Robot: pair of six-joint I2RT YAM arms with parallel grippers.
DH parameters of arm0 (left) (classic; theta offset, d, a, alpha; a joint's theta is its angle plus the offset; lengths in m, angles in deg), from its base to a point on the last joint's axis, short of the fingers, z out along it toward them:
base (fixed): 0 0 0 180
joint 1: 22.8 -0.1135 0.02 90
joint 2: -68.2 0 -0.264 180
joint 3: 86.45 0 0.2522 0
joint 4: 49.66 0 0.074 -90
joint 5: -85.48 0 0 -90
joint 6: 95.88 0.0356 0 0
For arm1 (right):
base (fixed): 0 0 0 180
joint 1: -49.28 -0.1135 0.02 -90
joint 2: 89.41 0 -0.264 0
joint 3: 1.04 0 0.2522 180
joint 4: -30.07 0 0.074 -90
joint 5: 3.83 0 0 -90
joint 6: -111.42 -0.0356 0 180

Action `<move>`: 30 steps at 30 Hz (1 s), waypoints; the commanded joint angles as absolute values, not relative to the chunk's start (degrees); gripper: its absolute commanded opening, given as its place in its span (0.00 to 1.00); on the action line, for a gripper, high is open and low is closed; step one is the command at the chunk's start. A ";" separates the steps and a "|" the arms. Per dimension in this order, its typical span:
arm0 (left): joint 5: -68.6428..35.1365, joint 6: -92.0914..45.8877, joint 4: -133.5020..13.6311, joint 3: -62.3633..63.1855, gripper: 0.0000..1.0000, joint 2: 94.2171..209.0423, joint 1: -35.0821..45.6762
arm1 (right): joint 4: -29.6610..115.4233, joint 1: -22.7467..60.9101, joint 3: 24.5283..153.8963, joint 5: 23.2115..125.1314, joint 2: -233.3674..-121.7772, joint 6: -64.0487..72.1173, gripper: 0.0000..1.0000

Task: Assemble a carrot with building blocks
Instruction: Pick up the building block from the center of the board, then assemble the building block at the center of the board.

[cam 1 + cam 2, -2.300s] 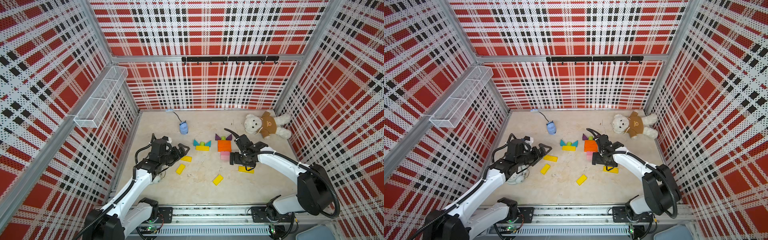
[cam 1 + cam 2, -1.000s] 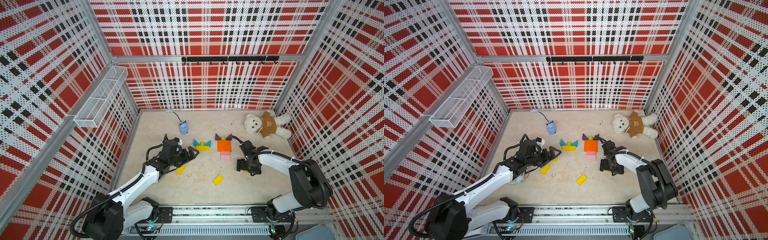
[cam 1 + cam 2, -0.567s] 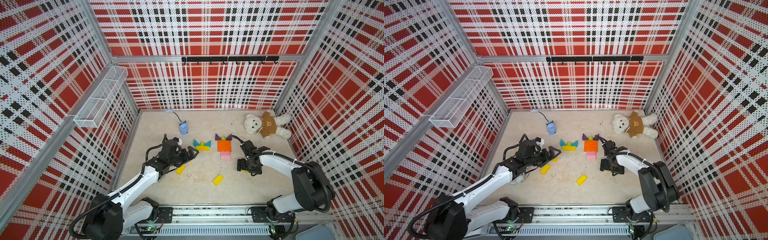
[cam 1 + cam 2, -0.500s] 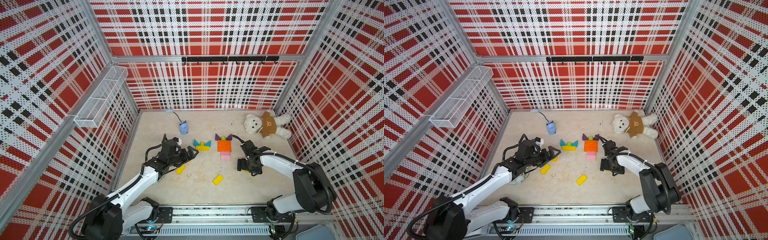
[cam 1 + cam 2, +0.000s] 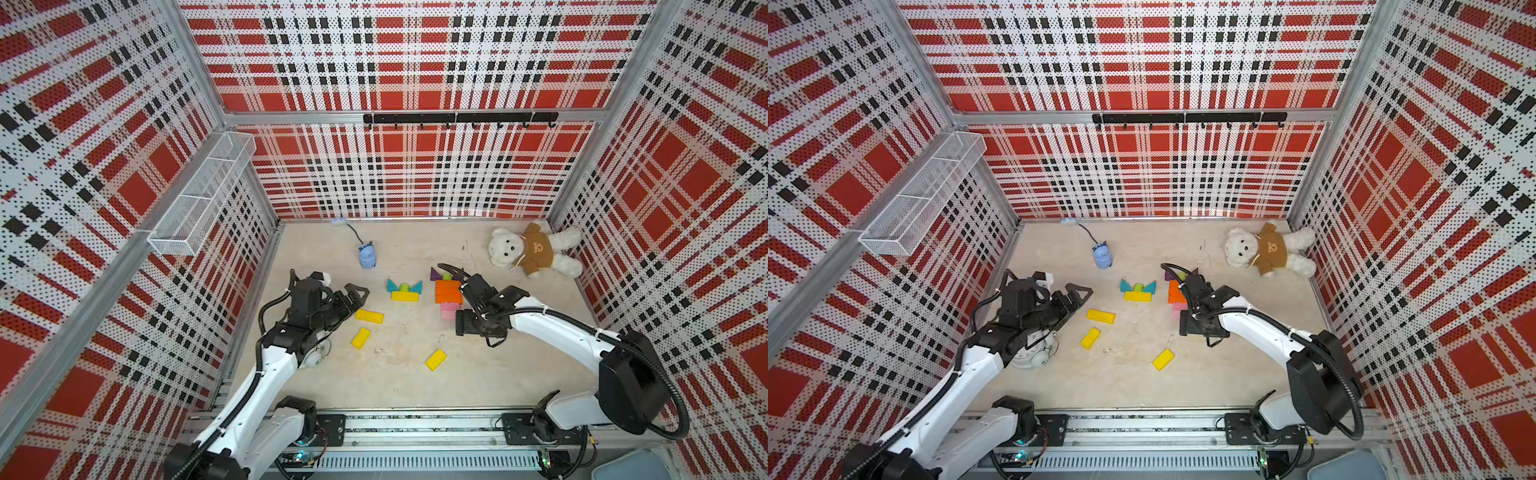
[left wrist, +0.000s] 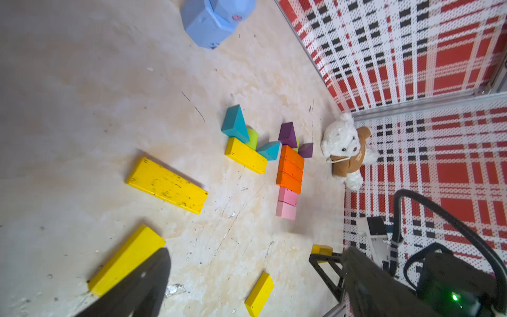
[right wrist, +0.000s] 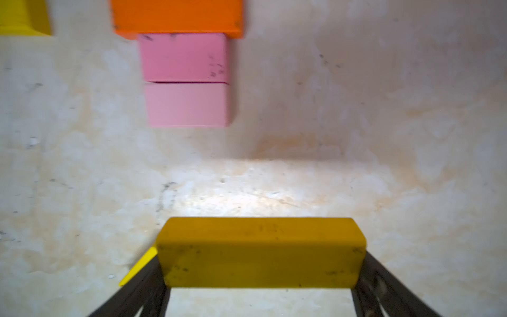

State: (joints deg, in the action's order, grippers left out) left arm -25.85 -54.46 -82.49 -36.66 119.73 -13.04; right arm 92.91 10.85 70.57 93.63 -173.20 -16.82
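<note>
Sliding inward over the last half second, the right gripper (image 7: 260, 277) hangs just short of the pink blocks (image 5: 449, 310), wrist bent steeply down and forearm low over the floor (image 5: 498, 374). Its fingers stand wide, pressed against both ends of a yellow bar (image 7: 260, 255); I cannot tell whether the bar is lifted. Nearest the rail (image 5: 415, 424), a short yellow block (image 5: 435, 359) and a tilted yellow block (image 5: 360, 337) lie apart, bare floor around them. The left gripper (image 5: 357, 300) is spread fully, empty, reaching level just beside a long yellow block (image 5: 369, 316), its forearm over a white clock (image 5: 1034, 353). Beyond, orange blocks (image 5: 448, 292) touch the pink ones, with purple triangles (image 5: 435, 274) at their far end and teal triangles (image 5: 392, 286) nearby. A bear (image 5: 534, 253) lies by the back wall.
</note>
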 commanded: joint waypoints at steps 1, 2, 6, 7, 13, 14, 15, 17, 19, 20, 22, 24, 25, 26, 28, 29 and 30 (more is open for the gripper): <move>-26.64 -52.39 -87.17 -35.70 1.00 116.69 -16.98 | 92.99 6.29 75.97 95.67 -177.48 -21.27 0.84; -26.76 -51.98 -87.98 -35.61 1.00 116.03 -18.25 | 92.38 4.88 77.14 96.01 -178.69 -21.91 0.84; -26.64 -49.74 -91.37 -35.29 1.00 113.41 -21.96 | 91.37 0.86 82.41 96.08 -185.00 -23.58 0.85; -26.02 -49.00 -92.18 -35.09 1.00 113.20 -22.06 | 91.30 0.37 83.73 96.27 -186.53 -23.85 0.85; -25.53 -45.98 -94.28 -34.27 1.00 113.98 -22.30 | 91.19 -1.37 92.59 96.40 -195.83 -24.95 0.84; -25.45 -45.76 -94.48 -34.20 1.00 114.18 -22.33 | 91.28 -1.54 93.77 96.41 -197.15 -25.24 0.84; -25.52 -45.66 -94.62 -34.20 0.99 114.34 -22.45 | 91.42 -1.65 95.13 96.40 -198.60 -25.73 0.84; -26.17 -45.68 -94.59 -34.28 1.00 114.50 -22.49 | 91.04 -1.74 97.00 96.38 -200.64 -26.26 0.84; -26.91 -46.00 -94.15 -34.63 0.99 114.56 -22.50 | 91.09 -1.75 99.55 96.44 -203.24 -26.52 0.84; -27.19 -46.13 -93.93 -34.80 0.99 114.54 -22.62 | 91.37 -1.71 101.06 96.39 -204.49 -26.52 0.84; -27.60 -46.32 -93.68 -34.79 1.00 114.60 -22.62 | 91.73 -1.73 103.97 97.72 -207.08 -26.49 0.84; -27.90 -46.31 -93.48 -34.81 1.00 114.89 -22.63 | 92.07 -1.65 106.77 98.18 -209.32 -26.39 0.84; -28.10 -46.31 -93.48 -34.86 0.99 115.00 -22.56 | 92.47 -1.74 108.13 98.38 -210.40 -26.04 0.85; -28.42 -46.42 -93.48 -34.90 1.00 115.22 -22.62 | 92.75 -1.73 109.61 98.31 -211.50 -25.54 0.85; -29.19 -46.66 -93.06 -35.14 1.00 115.40 -22.63 | 93.97 -1.58 112.23 98.09 -213.55 -25.37 0.86; -29.53 -46.80 -92.75 -35.25 1.00 115.40 -22.65 | 93.73 -1.22 112.90 97.36 -214.38 -25.31 0.86; -29.70 -46.96 -92.53 -35.34 1.00 115.48 -22.63 | 93.83 -1.14 113.63 96.99 -215.25 -25.25 0.86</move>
